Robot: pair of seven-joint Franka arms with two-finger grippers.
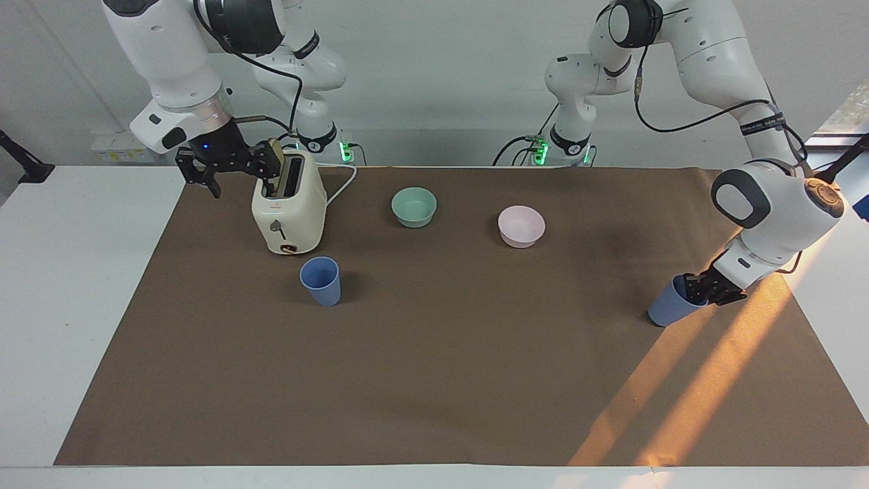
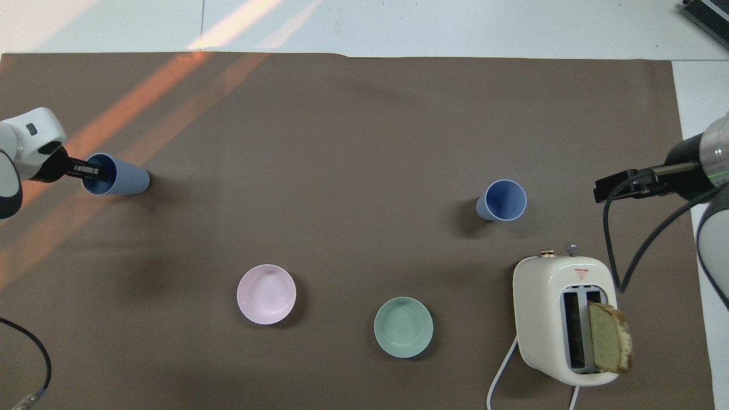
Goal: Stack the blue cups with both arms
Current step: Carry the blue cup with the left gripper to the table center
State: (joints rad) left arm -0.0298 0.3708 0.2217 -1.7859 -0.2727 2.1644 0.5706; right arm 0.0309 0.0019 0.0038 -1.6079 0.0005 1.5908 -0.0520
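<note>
We've got the left pincer (image 1: 703,291) pinching 1 blue cup's (image 1: 669,307) rim; it's tipped, mouth toward the left arm's end. Right pincer (image 1: 220,166) waits, open and empty.

high facing and overhead views share one table (image 1: 81,285).

Count of things on the brown mat

There were two blue cups, one (image 1: 320,280) (image 2: 501,200) near the toaster and one (image 1: 669,304) (image 2: 117,178) at the left arm's end of the table. There were two bowls: one mint-green bowl (image 1: 414,206) (image 2: 403,327) and one pale pink bowl (image 1: 521,226) (image 2: 266,294). One cream toaster (image 1: 288,204) (image 2: 564,319) stood there with one slice of bread (image 1: 274,157) (image 2: 610,345) in it. Two white arms were there, each ending in one black gripper: the left gripper (image 1: 703,291) (image 2: 86,170) and the right gripper (image 1: 228,164) (image 2: 623,185).
</note>
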